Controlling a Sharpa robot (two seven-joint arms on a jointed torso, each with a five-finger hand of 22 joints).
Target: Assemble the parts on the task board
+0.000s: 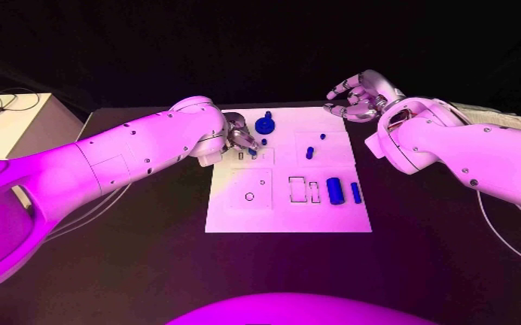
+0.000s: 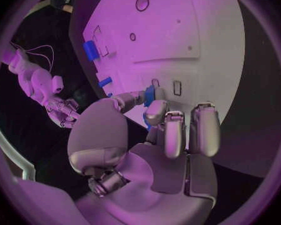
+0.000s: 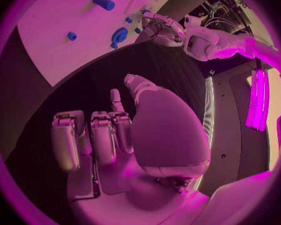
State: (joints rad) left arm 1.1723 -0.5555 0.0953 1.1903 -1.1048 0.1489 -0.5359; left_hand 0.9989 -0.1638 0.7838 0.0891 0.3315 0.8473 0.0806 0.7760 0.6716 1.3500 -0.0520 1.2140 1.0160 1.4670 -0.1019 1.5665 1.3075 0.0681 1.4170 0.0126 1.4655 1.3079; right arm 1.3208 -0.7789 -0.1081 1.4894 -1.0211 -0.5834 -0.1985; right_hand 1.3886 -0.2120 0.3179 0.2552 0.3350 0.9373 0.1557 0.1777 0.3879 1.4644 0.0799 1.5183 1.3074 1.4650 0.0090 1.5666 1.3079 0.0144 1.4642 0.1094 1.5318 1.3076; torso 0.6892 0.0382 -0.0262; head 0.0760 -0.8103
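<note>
The white task board (image 1: 284,216) lies mid-table. My left hand (image 1: 241,135) hovers low over its far left part and pinches a small blue part (image 2: 150,92) between thumb and a finger, just above small rectangular slots (image 1: 253,156). A blue gear-like part (image 1: 266,123) stands close beside that hand. Two small blue pegs (image 1: 321,136) (image 1: 309,152) stand further right. A blue cylinder (image 1: 334,188) and a blue bar (image 1: 355,192) lie at the board's right, next to two empty rectangular recesses (image 1: 297,187). My right hand (image 1: 358,93) is raised beyond the board's far right corner, fingers loosely curled and apart, holding nothing.
A round hole (image 1: 250,196) sits in the board's near left area. A pale box (image 1: 27,122) with a cable stands off the table's left side. Bare black table (image 1: 130,265) surrounds the board.
</note>
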